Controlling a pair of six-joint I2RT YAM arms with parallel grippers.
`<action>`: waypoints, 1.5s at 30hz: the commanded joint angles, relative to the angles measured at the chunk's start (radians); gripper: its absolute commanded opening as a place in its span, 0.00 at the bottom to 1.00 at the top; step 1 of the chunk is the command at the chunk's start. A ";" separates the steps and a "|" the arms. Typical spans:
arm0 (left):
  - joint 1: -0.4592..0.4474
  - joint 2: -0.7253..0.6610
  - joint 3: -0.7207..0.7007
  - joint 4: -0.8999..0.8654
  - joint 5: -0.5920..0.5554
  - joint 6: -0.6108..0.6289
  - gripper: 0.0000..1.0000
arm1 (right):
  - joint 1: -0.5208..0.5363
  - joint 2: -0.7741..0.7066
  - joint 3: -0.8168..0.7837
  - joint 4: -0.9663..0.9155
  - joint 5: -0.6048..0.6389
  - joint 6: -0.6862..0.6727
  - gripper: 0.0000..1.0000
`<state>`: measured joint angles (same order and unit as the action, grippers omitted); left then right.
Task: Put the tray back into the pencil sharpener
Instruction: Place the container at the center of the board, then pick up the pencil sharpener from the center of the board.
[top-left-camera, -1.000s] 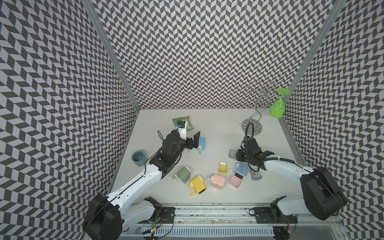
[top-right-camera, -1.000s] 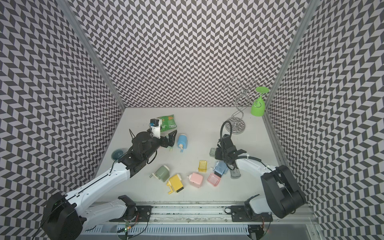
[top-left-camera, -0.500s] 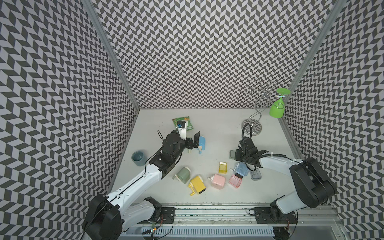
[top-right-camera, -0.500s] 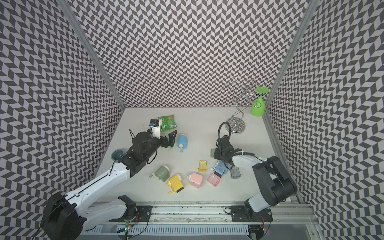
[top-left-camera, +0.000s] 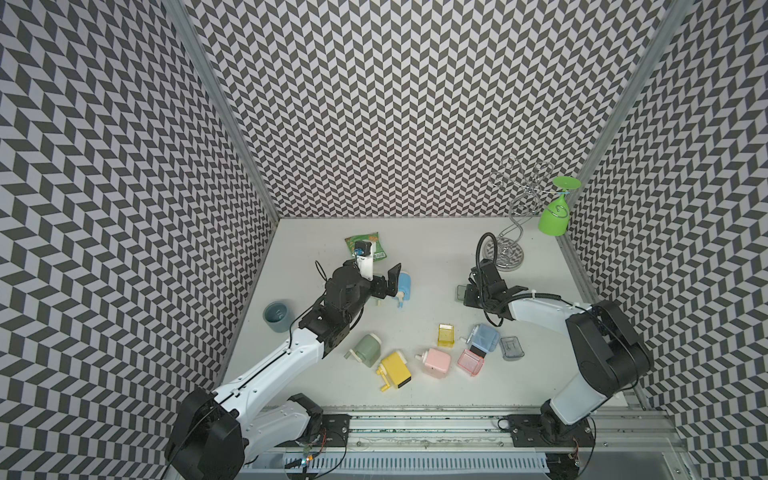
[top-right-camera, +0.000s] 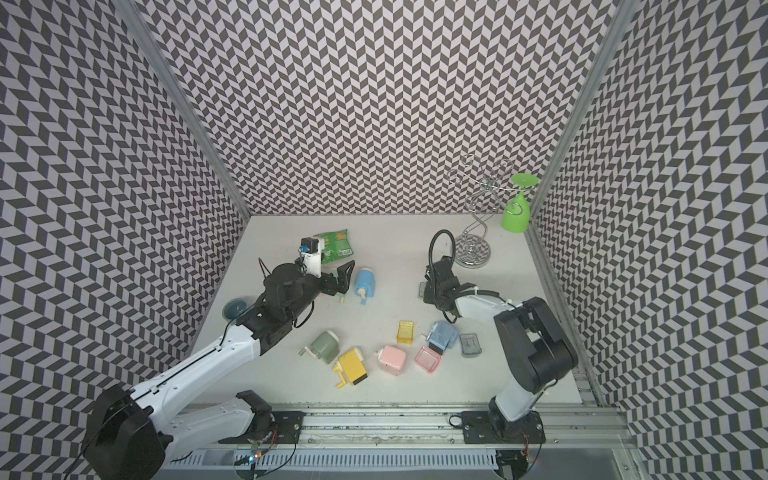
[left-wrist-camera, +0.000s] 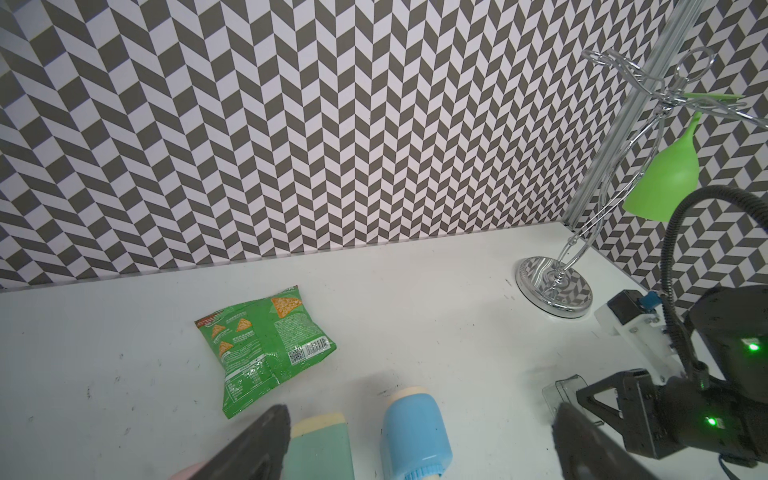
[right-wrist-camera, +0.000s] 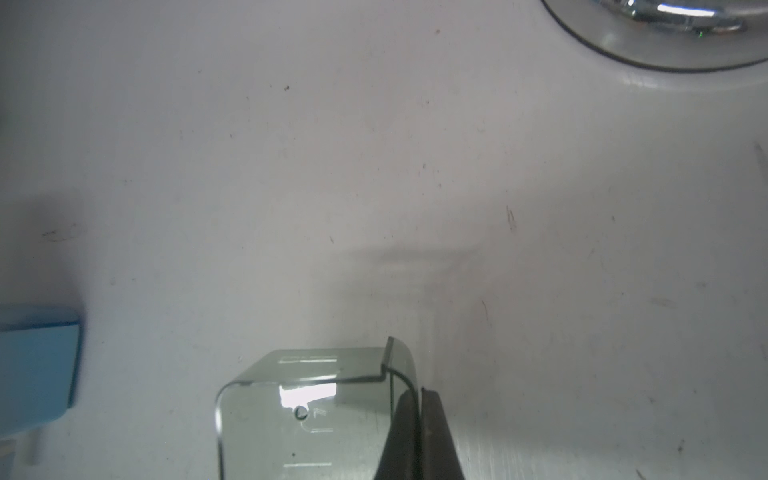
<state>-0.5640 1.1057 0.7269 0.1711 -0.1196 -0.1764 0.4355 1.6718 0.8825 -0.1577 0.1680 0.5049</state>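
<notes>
**Tray pinched, carry + insert not yet done**

We judge the task early-stage: the grasp looks made, everything after it is left. The R gripper (right-wrist-camera: 417, 399) has its jaws clenched on one thin wall of the clear grey tray (right-wrist-camera: 307, 415). In a top view the tray (top-left-camera: 460, 292) sits at that gripper's tip, at 3 o'clock of the round blue sharpener (top-left-camera: 403, 284) and well apart from it. The chrome rack base (top-left-camera: 509, 251) is toward 1 o'clock.

We cannot tell whether the tray is off the surface (top-left-camera: 415, 249). The L gripper (top-left-camera: 386, 286) hovers w/ jaws released wide and nothing between them, just beside the blue sharpener and a teal sharpener (left-wrist-camera: 320, 449).

Left to do, in our view: bring the tray to its matching body, line it up w/ the slot, push home. Which body matches is unclear to us. Other sharpeners (top-left-camera: 436, 362) + loose trays (top-left-camera: 445, 336) lie toward 6 o'clock.
</notes>
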 joint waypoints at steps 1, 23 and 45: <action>0.001 -0.009 0.009 0.013 0.012 0.006 0.99 | -0.004 0.041 0.040 -0.012 0.046 -0.035 0.00; -0.025 0.008 0.117 -0.249 0.033 0.248 0.98 | -0.018 -0.037 0.017 0.008 0.007 -0.048 0.30; -0.123 0.093 0.303 -1.093 0.043 0.563 0.95 | -0.052 -0.314 -0.157 0.121 -0.034 -0.072 0.36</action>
<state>-0.6678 1.1526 0.9871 -0.7444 -0.0452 0.4454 0.3954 1.3930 0.7429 -0.0799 0.1387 0.4450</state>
